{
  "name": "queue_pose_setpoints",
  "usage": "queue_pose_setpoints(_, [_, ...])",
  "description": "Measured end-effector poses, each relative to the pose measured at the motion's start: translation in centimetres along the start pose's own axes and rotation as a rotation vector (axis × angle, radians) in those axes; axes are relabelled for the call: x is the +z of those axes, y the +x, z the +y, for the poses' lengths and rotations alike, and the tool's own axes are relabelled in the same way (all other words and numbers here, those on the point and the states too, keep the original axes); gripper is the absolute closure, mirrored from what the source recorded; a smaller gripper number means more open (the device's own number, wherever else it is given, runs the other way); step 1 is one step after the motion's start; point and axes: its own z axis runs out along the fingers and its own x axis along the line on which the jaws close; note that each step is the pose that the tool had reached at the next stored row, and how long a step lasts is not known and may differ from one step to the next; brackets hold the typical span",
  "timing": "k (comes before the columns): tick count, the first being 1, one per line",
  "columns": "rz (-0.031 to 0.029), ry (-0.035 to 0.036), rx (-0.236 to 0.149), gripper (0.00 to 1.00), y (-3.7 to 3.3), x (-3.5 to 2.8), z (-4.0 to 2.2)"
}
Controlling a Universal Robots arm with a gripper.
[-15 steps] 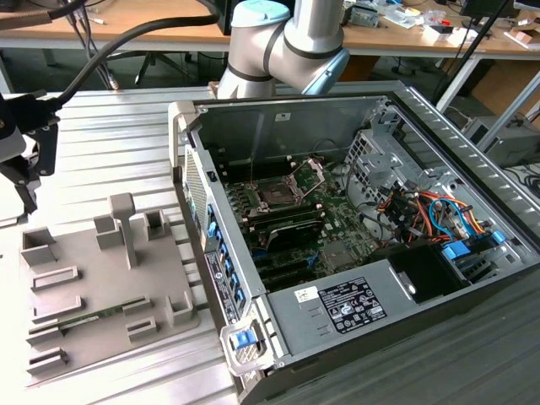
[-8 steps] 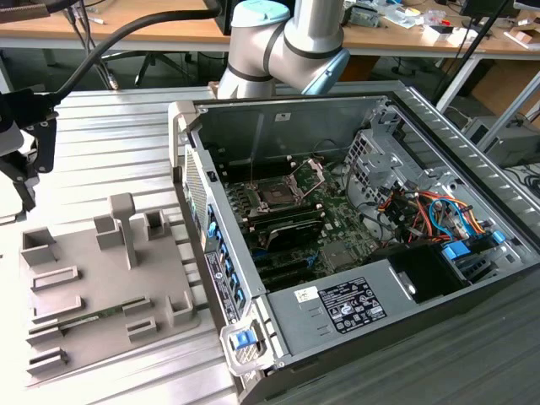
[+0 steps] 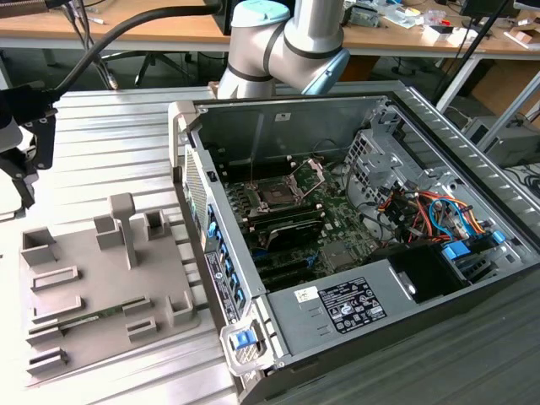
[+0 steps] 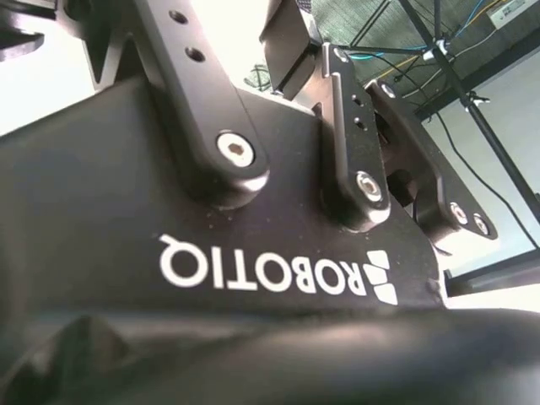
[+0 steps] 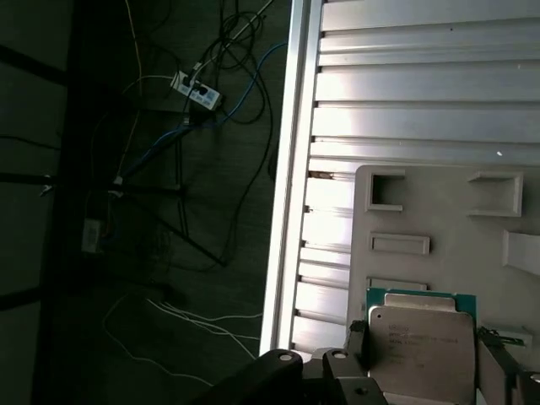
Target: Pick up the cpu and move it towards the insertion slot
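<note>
While the pincer point(image 5: 428, 337) gripped the cpu point(image 5: 420, 359) by its edges, I feared a jolt could shake it loose before the slot point(image 3: 274, 192).

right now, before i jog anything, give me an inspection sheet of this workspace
surface: ribbed metal table carrying a grey fixture plate and an open computer case
job's things: cpu gripped over the fixture plate; insertion slot inside the case, its retaining plate raised
clutter: small items on the wooden desk behind
gripper: gripper shut on the cpu, at the exterior view's left, apart from the case
cables: orange and blue cables in the case; black hose above the table; loose wires and a power strip on the floor
surroundings: dark floor beside the table
</note>
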Motion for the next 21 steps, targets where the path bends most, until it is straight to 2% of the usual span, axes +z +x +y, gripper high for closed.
queue_pose_setpoints(1, [-0.0005,-0.0035,0.000,0.45,0.00,-0.04,-0.01])
queue_pose_setpoints(3, [-0.0020,-0.0150,0.000,0.45,0.00,-0.10,0.00])
queue_pose_setpoints(7, [-0.0064,-0.0507,0.000,0.45,0.00,-0.23,0.00])
queue_pose_setpoints(8, [-0.0066,-0.0535,0.000,0.45,0.00,-0.30,0.01])
queue_pose_setpoints(12, [-0.0070,-0.0545,0.000,0.45,0.00,-0.82,0.01])
queue_pose_setpoints(21, [-0.0070,-0.0553,0.000,0.45,-0.06,-0.86,0.00])
